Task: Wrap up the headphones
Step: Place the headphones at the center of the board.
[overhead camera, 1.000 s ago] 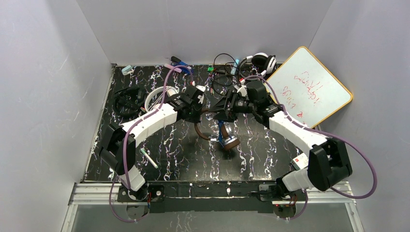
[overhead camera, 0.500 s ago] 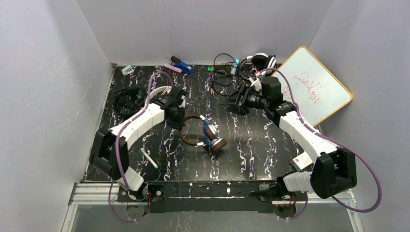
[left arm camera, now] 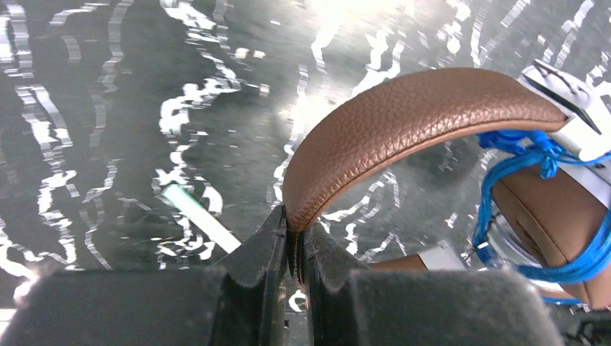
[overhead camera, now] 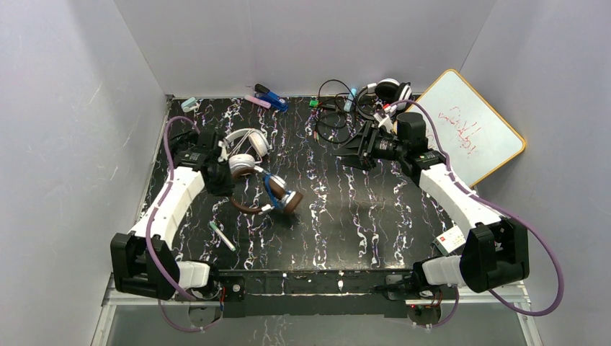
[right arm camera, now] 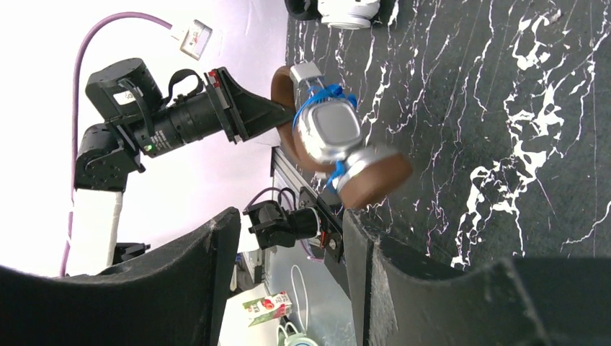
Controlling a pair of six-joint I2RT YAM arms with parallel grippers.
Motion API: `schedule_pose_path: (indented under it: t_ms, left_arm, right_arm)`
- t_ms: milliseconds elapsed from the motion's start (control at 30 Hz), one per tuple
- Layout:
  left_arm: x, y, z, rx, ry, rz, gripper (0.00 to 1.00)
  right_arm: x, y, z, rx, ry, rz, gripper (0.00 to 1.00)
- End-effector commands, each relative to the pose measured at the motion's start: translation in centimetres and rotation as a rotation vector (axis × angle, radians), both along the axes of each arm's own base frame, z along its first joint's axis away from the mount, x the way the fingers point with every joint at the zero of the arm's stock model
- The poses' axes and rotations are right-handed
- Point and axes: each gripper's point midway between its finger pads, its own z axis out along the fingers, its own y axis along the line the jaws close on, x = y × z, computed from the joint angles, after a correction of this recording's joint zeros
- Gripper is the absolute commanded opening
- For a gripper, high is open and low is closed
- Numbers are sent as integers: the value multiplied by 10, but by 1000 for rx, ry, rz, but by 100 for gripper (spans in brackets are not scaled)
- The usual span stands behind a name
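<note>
The brown headphones (overhead camera: 281, 200) have a blue cord wound round the ear cups, left of the mat's centre. My left gripper (overhead camera: 230, 193) is shut on their brown headband (left arm camera: 403, 115), pinched between the jaws (left arm camera: 294, 245); the wound blue cord (left arm camera: 537, 155) and a brown ear cup (left arm camera: 555, 216) are at the right. My right gripper (overhead camera: 349, 156) is open and empty at the back right, well apart from them (right arm camera: 339, 144); its jaws (right arm camera: 288, 231) stand wide. White headphones (overhead camera: 245, 146) lie just right of my left wrist. Another headset (overhead camera: 390, 90) with loose cords lies at the back.
A whiteboard (overhead camera: 462, 130) leans at the right wall. A white pen (overhead camera: 222, 236) lies near the front left and also shows in the left wrist view (left arm camera: 198, 216). A blue stapler (overhead camera: 270, 96) and markers lie along the back edge. Tangled black cords (overhead camera: 330, 119) lie behind my right gripper.
My right gripper has drawn back a little to the right from the brown headphones. My left gripper has carried them leftward and nearer, uncovering the white headphones.
</note>
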Motion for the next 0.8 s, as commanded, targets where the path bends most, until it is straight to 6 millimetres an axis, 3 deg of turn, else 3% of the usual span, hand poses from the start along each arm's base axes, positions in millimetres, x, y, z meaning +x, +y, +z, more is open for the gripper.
schedule_pose_path:
  t_ms: [0,200,467,767]
  left_arm:
    - [2,48,17,122,-88,60,6]
    - [12,92,29,311,-135,57,0]
    - [4,116,46,458,-209,-124,0]
    - [16,127,13,448,-129,-191,0]
  right_arm:
    - [-3,-1,13,53,-73,49,62]
    - [-8,-3,19,84,-64,79,62]
    - [-23,-5,25,113,-36,152,61]
    - [-40,-7,27,149,-17,158,60]
